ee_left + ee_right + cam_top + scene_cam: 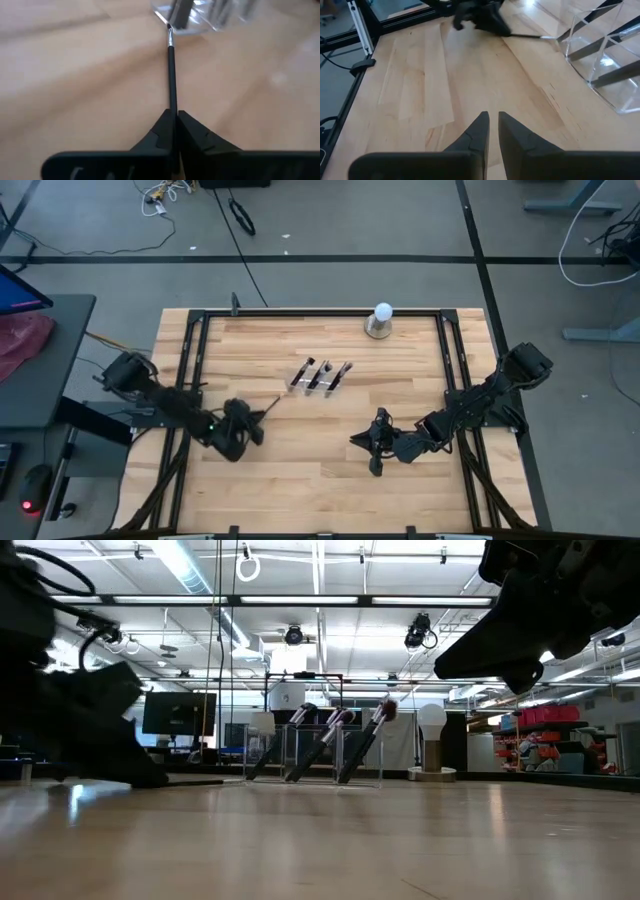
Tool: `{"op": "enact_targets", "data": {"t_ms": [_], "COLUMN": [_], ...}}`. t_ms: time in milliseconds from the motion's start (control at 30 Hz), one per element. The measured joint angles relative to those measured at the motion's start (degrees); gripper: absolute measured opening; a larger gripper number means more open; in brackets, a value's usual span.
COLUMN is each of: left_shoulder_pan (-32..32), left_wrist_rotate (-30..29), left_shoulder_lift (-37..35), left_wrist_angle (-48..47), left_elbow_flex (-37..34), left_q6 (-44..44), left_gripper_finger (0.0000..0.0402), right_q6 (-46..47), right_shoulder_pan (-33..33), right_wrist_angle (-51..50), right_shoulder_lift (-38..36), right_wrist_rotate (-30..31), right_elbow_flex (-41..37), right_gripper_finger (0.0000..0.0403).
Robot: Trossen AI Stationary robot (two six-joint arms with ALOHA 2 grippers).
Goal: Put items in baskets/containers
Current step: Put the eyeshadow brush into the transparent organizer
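Clock directions refer to the high view, with 12 o'clock at the table's far edge.

1. The left gripper (262, 413) is sitting low over the wooden table (300, 470) at about 8 o'clock from the table's centre. In the left wrist view its fingers (162, 131) are pressing together on the tail end of a thin dark brush (172, 75), and the jaws are clamped on that shaft. The brush is running from the fingertips toward 2 o'clock, and its far tip is lying just beside the near corner of the clear holder (200, 15). Whether the tip is touching the holder wall cannot be determined.

2. The clear holder (320, 376) is standing slightly toward 12 o'clock of the table's centre. Three brushes (330, 745) are leaning inside it, one in each compartment, with the bristle ends pointing up and tilted in the same direction in the low view.

3. A white ball on a grey base (381, 321) is standing near the far edge at about 1 o'clock, well apart from the holder.

4. The right gripper (377, 438) is waiting at about 5 o'clock, above the table. In the right wrist view its fingers (479, 131) are sitting close together with only a narrow slit between them and nothing is gripped.
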Motion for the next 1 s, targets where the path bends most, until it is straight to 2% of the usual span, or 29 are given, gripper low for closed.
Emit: {"op": "enact_targets", "data": {"t_ms": [133,367,567,700,833,1000], "left_shoulder_pan": [-5.43,-10.15,-10.82,-9.84,-9.18,-8.97], "left_wrist_rotate": [2.22,13.58,15.46,16.91,16.97,12.92], "left_shoulder_lift": [0.00,-0.10,0.15,0.13,0.05,0.23], "left_wrist_angle": [-0.35,-3.47,-4.28,-3.78,-3.39,-1.96], "left_elbow_flex": [2.52,9.61,13.27,13.75,13.85,13.78], "left_q6": [-2.38,-3.83,7.13,9.09,11.42,20.41], "left_gripper_finger": [0.0014,0.0019,0.0033,0.0064,0.0116,0.0179], "right_q6": [0.00,0.00,-0.20,-0.43,-0.46,-0.46], "right_shoulder_pan": [-0.02,-0.02,-0.02,-0.02,-0.02,-0.02], "right_wrist_angle": [0.02,0.04,0.04,0.04,0.04,0.04], "right_shoulder_lift": [0.00,0.00,0.00,0.00,0.00,0.00], "right_wrist_rotate": [0.00,0.00,0.00,0.00,0.00,0.02], "right_elbow_flex": [0.00,0.00,0.00,0.00,0.00,0.00], "right_gripper_finger": [0.0043,0.0043,0.0043,0.0043,0.0043,0.0043]}}
